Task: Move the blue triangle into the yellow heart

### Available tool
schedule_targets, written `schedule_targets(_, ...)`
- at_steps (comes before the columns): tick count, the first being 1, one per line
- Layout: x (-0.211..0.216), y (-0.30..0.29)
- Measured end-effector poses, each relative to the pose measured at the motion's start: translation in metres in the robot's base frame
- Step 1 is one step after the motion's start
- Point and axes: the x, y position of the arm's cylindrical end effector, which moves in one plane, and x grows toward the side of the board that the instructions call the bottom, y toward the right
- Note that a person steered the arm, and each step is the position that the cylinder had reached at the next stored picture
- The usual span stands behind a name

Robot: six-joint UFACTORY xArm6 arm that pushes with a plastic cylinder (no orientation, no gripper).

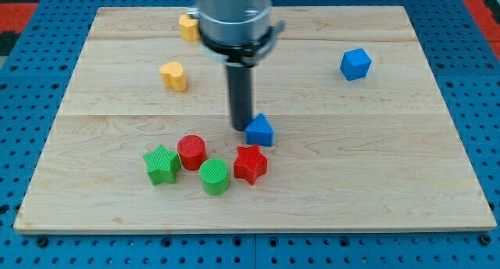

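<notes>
In the camera view there is a pale wooden board (375,191) lying on a blue table with little holes (484,81). My arm comes down from the view's top, and it ends in a dark rod. There are no jaws here at all — just the rod — so nothing is being held or pinched.

My tip (241,128) is down on the board, near the middle. It sits right against the left side of the blue triangle (260,131); they look like they touch, or are just beside each other (the gap is too small to be sure).

The yellow heart (173,76) is up and to the view's left of the blue triangle, well apart from it. Another yellow block (187,26) sits higher up, near the board's top edge, and part of it hides behind my arm, so I cannot tell its shape.

A blue cube (355,64) is alone, far out on the view's right.

Below the blue triangle is a small bunch of blocks. The red star (250,163) is just under the triangle, near it. To its left comes the green round block (214,177), then the red round block (191,152), then the green star (162,164) — all close together, some maybe touching.
</notes>
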Motion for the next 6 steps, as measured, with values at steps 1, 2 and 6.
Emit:
schedule_targets(1, -0.004, 0.07)
schedule_targets(2, -0.015, 0.119)
schedule_targets(6, -0.054, -0.072)
